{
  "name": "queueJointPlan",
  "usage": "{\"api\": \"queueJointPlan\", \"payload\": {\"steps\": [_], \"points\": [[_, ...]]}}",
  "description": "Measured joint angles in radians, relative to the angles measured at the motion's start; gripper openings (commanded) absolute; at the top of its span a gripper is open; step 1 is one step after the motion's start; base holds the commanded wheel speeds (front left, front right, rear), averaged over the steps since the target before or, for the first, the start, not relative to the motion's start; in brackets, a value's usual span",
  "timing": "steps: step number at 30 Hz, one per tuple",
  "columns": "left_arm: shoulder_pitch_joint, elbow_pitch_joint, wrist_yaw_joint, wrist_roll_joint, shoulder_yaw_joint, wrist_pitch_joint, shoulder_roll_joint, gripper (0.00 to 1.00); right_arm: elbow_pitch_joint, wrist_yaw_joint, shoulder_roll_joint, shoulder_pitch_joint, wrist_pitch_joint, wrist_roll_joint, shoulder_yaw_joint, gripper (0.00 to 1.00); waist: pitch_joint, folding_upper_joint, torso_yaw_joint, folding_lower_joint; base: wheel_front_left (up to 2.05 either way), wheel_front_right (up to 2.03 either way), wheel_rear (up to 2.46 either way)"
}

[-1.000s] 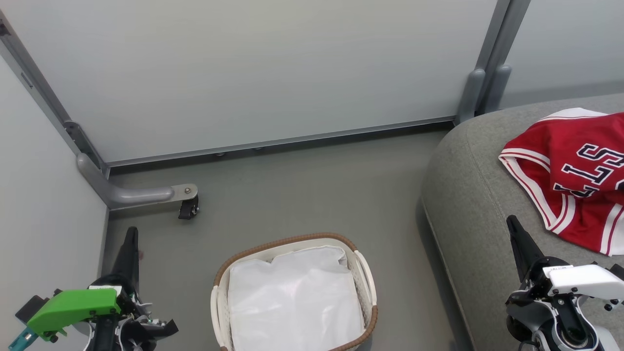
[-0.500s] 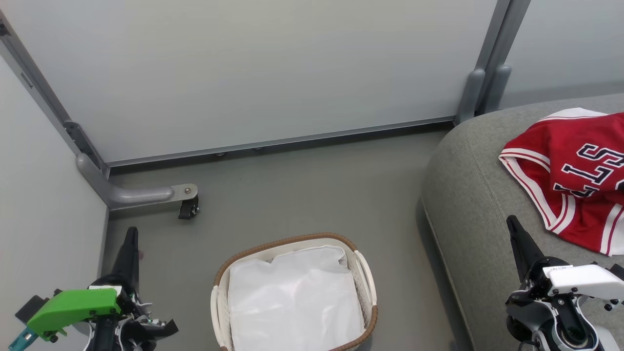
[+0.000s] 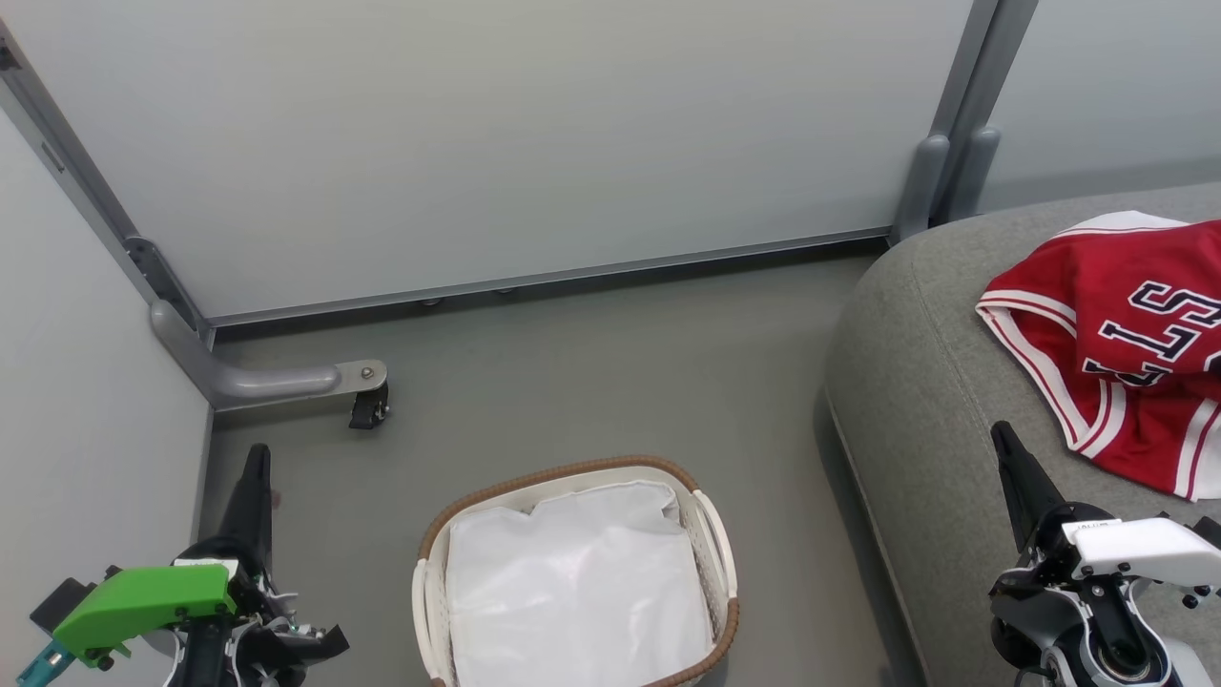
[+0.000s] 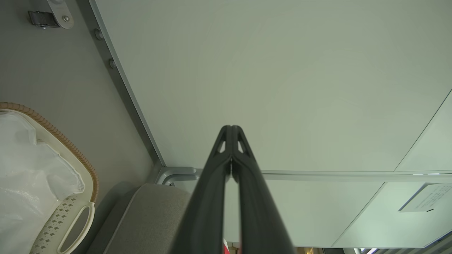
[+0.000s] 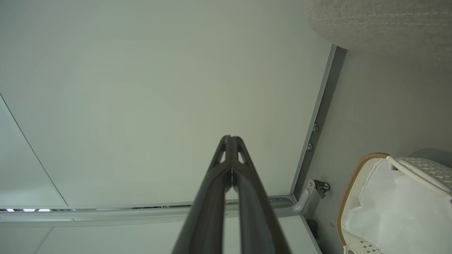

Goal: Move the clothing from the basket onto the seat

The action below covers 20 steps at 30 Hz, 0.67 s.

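Note:
The red clothing (image 3: pixel 1126 343), with white-and-red trim and black lettering, lies on the grey seat (image 3: pixel 935 382) at the right of the head view. On the floor in the lower middle stands the white basket (image 3: pixel 720 563) with a brown woven rim; inside it I see just its white liner (image 3: pixel 572 592). My left gripper (image 3: pixel 256 456) is shut and holds nothing, low at the left beside the basket. My right gripper (image 3: pixel 1002 434) is shut and holds nothing, over the seat's front edge, just left of the clothing. The fingertips meet in both the left gripper (image 4: pixel 231 128) and the right gripper (image 5: pixel 230 138).
Pale partition panels (image 3: pixel 496 134) wall in the space at the back and left. A grey metal foot with a black caster (image 3: pixel 367 405) juts onto the floor near my left gripper. Bare grey floor (image 3: pixel 610 372) lies between the basket, the panels and the seat.

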State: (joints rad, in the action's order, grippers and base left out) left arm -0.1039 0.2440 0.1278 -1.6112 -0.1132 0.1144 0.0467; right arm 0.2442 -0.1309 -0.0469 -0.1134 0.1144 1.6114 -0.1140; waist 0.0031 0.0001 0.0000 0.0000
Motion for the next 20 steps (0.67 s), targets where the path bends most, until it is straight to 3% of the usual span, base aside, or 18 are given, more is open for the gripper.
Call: {"api": "queueJointPlan", "payload": {"steps": [20], "points": [[0.000,0.000,0.000,0.000,0.000,0.000,0.000,0.00,0.000,0.000,0.000,0.000,0.000,0.000,0.000,0.00,0.000,0.0000,0.000,0.0000,0.00,0.00,0.00]]}}
